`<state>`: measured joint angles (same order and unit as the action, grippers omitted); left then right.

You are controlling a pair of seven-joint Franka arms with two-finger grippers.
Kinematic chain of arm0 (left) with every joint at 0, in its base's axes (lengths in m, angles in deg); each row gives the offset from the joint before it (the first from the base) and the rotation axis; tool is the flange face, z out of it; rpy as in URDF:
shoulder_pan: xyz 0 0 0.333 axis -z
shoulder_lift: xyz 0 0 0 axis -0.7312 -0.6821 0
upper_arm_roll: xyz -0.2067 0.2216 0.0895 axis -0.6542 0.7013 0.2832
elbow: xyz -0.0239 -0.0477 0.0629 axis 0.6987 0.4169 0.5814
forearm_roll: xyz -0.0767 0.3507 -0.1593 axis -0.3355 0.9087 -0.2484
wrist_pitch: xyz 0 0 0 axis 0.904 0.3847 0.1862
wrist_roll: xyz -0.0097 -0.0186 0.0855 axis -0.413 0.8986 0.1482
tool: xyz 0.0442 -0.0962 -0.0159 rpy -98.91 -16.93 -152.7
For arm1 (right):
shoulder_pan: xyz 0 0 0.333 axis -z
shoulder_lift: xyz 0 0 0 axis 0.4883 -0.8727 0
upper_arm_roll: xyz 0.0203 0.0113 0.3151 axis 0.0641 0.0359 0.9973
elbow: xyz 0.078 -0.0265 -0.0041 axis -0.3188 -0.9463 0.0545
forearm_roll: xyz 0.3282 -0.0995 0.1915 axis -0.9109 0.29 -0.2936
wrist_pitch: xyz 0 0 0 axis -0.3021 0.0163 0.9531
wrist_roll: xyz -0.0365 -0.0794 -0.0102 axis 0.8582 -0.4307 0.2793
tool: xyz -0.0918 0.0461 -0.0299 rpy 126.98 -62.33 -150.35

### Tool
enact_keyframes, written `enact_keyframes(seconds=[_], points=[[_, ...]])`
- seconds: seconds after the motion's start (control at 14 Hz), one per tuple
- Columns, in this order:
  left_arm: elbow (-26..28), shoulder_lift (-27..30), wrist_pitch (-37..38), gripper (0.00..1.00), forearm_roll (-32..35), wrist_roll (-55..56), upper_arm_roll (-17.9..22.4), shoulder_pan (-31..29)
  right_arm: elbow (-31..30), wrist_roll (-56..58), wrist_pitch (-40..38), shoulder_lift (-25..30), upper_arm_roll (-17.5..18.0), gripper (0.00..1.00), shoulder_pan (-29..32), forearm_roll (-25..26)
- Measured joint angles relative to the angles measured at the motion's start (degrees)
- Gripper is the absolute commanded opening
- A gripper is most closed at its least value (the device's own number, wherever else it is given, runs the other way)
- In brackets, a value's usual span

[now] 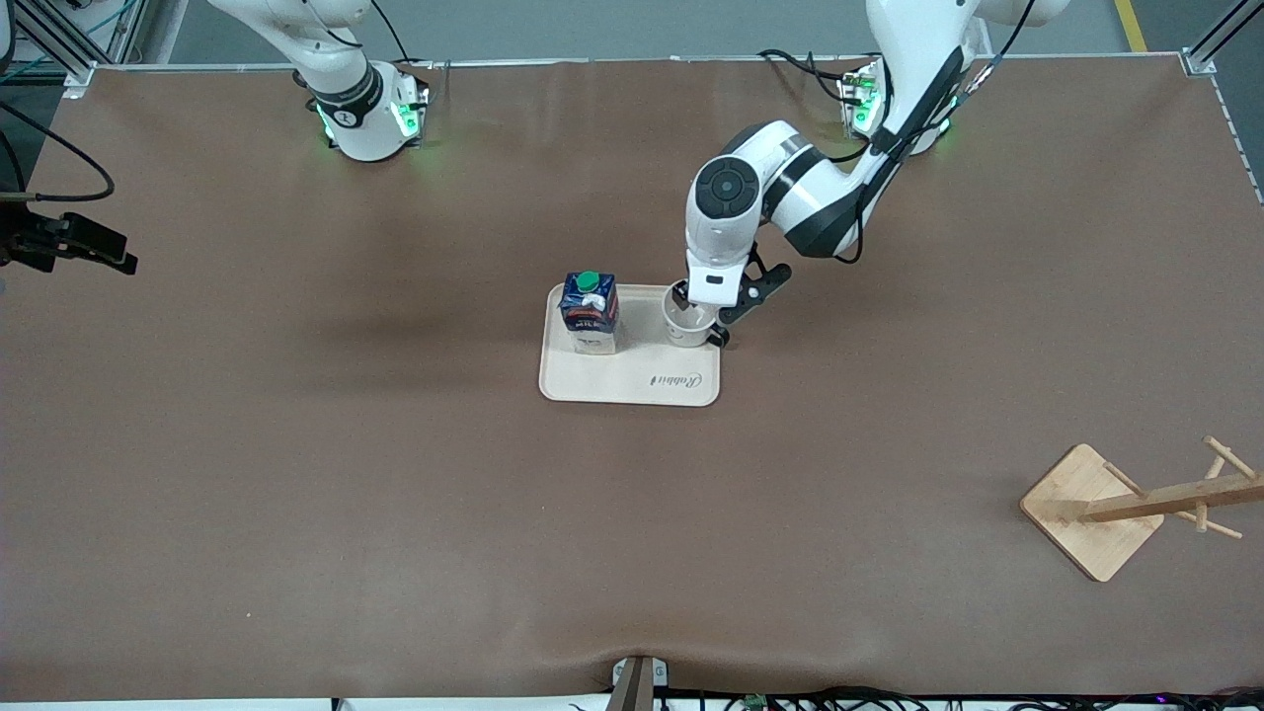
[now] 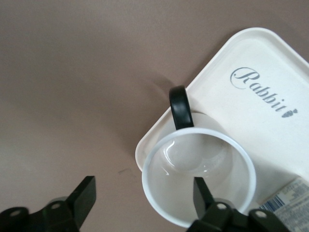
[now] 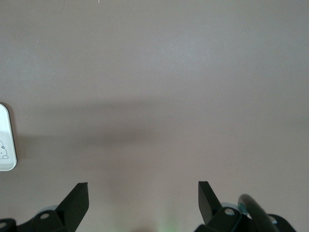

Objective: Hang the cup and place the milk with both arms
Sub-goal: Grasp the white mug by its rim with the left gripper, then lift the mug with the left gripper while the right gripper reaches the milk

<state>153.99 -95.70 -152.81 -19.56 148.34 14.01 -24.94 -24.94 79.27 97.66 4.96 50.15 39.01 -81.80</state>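
The white cup [image 1: 683, 334] stands on the beige tray [image 1: 632, 383], at the tray's edge toward the left arm's end. The dark blue milk [image 1: 590, 311] with a green cap stands on the same tray, beside the cup toward the right arm's end. My left gripper [image 1: 703, 318] is open and low over the cup. In the left wrist view the left gripper [image 2: 144, 189] straddles the cup's wall [image 2: 159, 203]. One finger [image 2: 202, 189] is inside the cup and the other [image 2: 86, 191] is outside. The cup's black handle [image 2: 180, 107] is free. My right gripper [image 3: 143, 191] is open over bare table and moves slowly.
A wooden cup rack [image 1: 1136, 504] stands toward the left arm's end, nearer to the front camera than the tray. My right gripper is over the right arm's end of the table. A tray corner [image 3: 6, 145] shows in the right wrist view.
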Motion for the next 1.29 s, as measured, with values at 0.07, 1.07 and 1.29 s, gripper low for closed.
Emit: enact_keyframes(seconds=[0.07, 1.07, 1.29], points=[[0.5, -0.4, -1.4, 0.53, 1.1, 1.1, 0.0, 0.0, 0.1, 0.0, -0.1, -0.4, 0.0, 1.00, 0.0, 0.0], [-9.2, -2.8, 5.3, 0.00, 9.7, 0.0, 0.4, -1.5, -0.8, -1.4, -4.0, -10.5, 0.0, 1.00, 4.4, -10.7], [-14.6, 0.3, 16.2, 0.00, 9.7, -10.3, 0.5, -4.1, -0.2, -18.7, -4.4, -10.5, 1.2, 1.00, -2.6, -11.0]])
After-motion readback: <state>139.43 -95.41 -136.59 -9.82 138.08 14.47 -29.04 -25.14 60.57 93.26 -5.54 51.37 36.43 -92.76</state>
